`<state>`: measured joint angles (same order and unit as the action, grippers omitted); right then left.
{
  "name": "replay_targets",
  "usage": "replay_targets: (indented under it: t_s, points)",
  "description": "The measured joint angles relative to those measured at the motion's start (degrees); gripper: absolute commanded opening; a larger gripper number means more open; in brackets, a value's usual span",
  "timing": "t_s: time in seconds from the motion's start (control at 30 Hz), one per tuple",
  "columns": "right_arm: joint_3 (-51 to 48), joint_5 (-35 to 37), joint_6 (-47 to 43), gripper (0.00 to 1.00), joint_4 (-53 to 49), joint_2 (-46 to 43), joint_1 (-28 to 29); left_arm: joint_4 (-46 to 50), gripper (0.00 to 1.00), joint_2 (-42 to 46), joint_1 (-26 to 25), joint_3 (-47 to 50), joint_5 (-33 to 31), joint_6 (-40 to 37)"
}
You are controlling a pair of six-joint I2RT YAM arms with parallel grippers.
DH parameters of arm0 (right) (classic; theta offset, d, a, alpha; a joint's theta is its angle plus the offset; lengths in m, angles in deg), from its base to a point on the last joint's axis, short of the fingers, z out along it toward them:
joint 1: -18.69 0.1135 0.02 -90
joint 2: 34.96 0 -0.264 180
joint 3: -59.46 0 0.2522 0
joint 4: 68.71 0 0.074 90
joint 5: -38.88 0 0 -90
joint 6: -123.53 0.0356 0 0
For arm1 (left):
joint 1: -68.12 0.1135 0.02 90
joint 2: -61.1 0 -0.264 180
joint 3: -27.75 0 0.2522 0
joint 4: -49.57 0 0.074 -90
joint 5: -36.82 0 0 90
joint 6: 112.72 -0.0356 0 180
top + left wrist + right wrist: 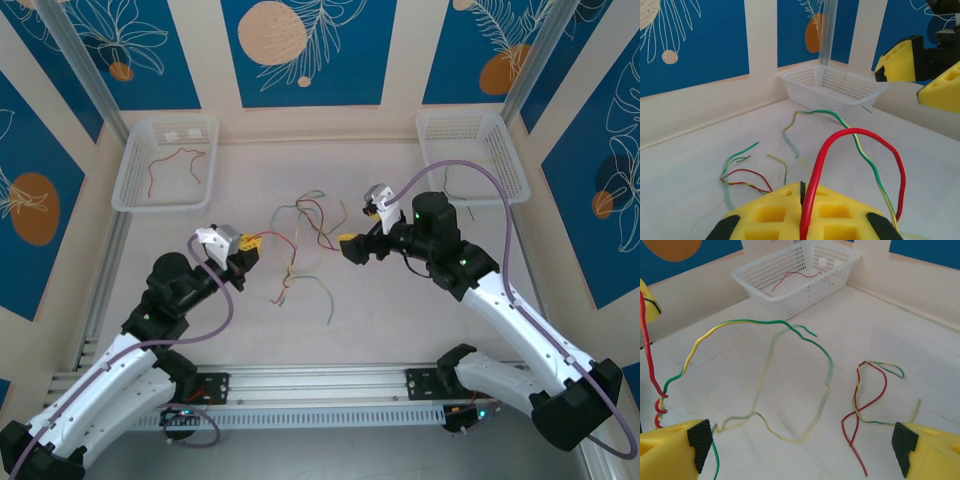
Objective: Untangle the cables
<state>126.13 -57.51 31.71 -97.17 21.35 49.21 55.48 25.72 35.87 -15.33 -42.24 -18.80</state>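
Left pincer (801, 192) clamped on red cable (860, 132); right pincer (802, 445) spread wide, holding nothing, over tangled cables (860, 400) on counter (890, 325).

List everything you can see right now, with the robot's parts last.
cables: several, exact count unclear; red, green, yellow-green; tangled mid-table
red cable: one; red; looping up from the left gripper's fingers
left basket: one; white mesh; far left corner
red wire: one; red; inside left basket
right basket: one; white mesh; far right corner
dark wire: one; thin, colour unclear; inside right basket
table: one; pale; under everything
wall panels: several; blue and cream; around the table
rail: one; silver; near edge
left arm: one; white and black; near left
right arm: one; white and black; near right
left gripper: yellow fingers; shut on red cable
right gripper: yellow fingers; open, beside the tangle
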Motion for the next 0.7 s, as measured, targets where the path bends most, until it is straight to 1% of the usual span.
replay_targets:
  t_s: [0.07, 0.2, 0.3, 0.37, 0.43, 0.53, 0.7]
  points:
    - [-0.17, -0.50, -0.50, 0.92, 0.02, -0.70, 0.02, 0.00, 0.00, 0.02, 0.00, 0.00, 0.02, 0.00]
    - [-1.27, -4.79, -1.70, 0.87, 0.20, -2.58, 0.63, 0.13, 0.00, 0.04, 0.00, -0.07, 0.02, 0.00]
    - [-1.25, -6.95, 0.98, 0.86, 1.36, -2.05, 0.92, 0.24, 0.00, 0.13, 0.00, -0.09, 0.02, 0.02]
    - [-0.02, -7.78, 5.27, 0.82, 1.38, 0.02, 0.83, 0.35, 0.00, 0.37, 0.00, -0.09, 0.02, 0.02]
    - [3.34, -8.66, 11.47, 0.78, 0.94, 4.24, 0.85, 0.39, 0.00, 0.63, 0.00, -0.09, 0.02, 0.02]
    - [7.65, -9.64, 21.68, 0.76, 1.07, 9.40, 0.79, 0.44, 0.00, 0.81, 0.00, -0.09, 0.02, 0.02]
    - [8.72, -12.79, 35.52, 0.78, 1.90, 11.82, 0.57, 0.44, 0.00, 0.81, 0.00, -0.09, 0.02, 0.02]
